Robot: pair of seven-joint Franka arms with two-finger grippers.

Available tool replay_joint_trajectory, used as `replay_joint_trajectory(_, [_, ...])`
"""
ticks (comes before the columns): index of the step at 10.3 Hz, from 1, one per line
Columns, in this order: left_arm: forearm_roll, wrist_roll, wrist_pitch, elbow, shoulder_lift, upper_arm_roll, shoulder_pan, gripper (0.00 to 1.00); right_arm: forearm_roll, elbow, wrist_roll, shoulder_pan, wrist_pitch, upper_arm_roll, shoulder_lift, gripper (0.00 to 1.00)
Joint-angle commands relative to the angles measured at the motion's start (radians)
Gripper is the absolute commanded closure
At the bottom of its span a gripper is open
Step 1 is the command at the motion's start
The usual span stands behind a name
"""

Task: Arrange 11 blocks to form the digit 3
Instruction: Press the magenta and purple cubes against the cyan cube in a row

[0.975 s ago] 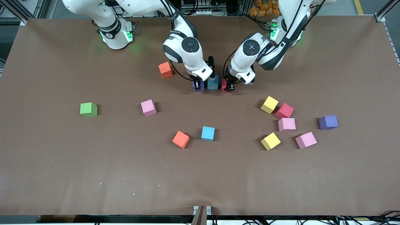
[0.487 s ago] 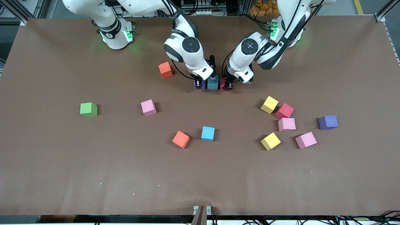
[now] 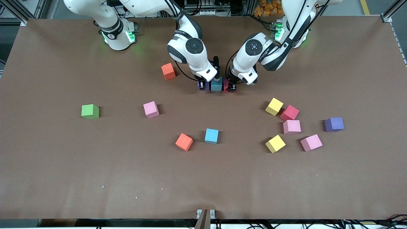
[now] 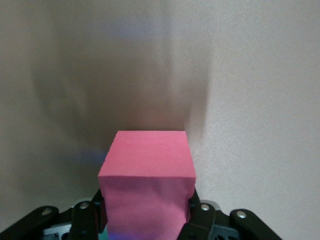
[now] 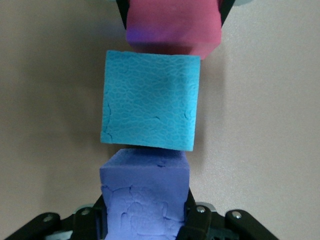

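Both claws were down at the row being built. The right claw (image 3: pixel 202 86) gripped a purple block (image 5: pixel 145 192); the left claw (image 3: pixel 231 87) gripped a red block (image 4: pixel 147 172), with a blue block (image 3: pixel 216 85) between them. Judged risk: squeezing inward could skew or pop out the blue one. Loose on the bench (image 3: pixel 63 178): two orange, three pink, two yellow, one blue, one red, one purple, one green, mostly toward 6 o'clock of the row.

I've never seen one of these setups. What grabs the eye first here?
Two white arms meet near the robots' edge of the table, squeezing three cubes into a row: the right end effector grips a purple block, the left end effector a red block, with a blue block between them. Bright loose cubes, like the green cube, dot the brown table.
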Motion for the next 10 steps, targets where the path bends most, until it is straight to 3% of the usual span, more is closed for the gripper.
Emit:
replay_joint_trajectory(1, [-0.003, 0.013, 0.026, 0.0, 0.023, -0.005, -0.003, 1.0, 0.012, 0.007, 0.024, 0.014, 0.006, -0.001, 0.009, 1.0])
replay_joint_trajectory(10, [-0.003, 0.014, 0.026, 0.016, 0.04, -0.005, -0.012, 1.0, 0.012, 0.044, 0.044, 0.016, 0.003, -0.001, 0.031, 1.0])
